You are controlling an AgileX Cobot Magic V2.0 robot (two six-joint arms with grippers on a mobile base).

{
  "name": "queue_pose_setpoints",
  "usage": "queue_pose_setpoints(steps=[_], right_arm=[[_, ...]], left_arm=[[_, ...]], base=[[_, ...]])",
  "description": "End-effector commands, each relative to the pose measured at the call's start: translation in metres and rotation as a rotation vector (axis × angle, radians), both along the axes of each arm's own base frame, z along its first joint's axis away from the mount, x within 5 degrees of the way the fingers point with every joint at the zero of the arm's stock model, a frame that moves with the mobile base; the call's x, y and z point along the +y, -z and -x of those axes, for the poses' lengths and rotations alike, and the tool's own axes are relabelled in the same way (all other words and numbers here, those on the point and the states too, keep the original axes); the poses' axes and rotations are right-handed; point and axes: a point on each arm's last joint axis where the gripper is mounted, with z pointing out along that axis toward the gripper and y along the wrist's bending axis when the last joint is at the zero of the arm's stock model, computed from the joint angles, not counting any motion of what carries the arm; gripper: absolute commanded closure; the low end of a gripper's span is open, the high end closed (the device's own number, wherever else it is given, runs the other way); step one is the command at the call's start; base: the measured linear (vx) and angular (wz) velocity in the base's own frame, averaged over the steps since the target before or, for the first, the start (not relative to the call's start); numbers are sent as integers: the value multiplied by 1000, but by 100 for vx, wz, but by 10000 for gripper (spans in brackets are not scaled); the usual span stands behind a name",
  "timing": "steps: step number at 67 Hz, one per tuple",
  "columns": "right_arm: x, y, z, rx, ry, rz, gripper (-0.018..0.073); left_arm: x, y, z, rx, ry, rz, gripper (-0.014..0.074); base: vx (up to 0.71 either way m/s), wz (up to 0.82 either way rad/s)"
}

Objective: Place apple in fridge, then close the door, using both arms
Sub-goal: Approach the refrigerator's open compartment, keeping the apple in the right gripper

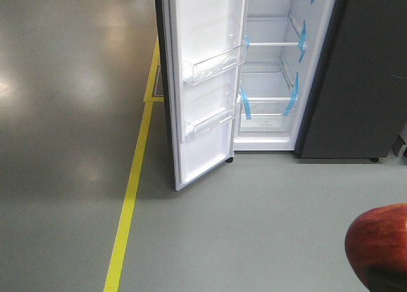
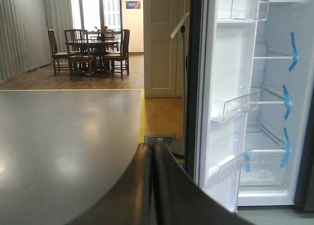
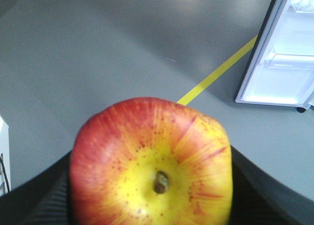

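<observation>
Apple (image 3: 152, 166) stem-up, gripped in right tool (image 3: 154, 205); left tool (image 2: 153, 186) clenched empty, fridge door (image 1: 206, 82) open ahead.

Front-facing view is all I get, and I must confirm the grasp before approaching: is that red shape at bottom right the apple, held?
Observer: Yes. The right wrist view shows the apple gripped in the right pincer, stem dimple toward the camera.
Operator: Left pincer?
Observer: The left pincer is shut, holding nothing.
Operator: Anything behind the door?
Observer: A thin pole on a round base stands beyond the door, on its outer side.
</observation>
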Motion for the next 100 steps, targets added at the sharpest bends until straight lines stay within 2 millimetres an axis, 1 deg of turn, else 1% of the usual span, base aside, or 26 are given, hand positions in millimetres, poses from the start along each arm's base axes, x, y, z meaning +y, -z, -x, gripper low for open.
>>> queue_pose_setpoints(steps=[1, 100], right_arm=[[1, -12, -2, -63, 10, -59, 335], [1, -12, -2, -63, 10, -59, 335]], left_arm=[[1, 2, 0, -63, -6, 15, 602], [1, 2, 0, -63, -6, 15, 602]], base=[[8, -1], [8, 0]])
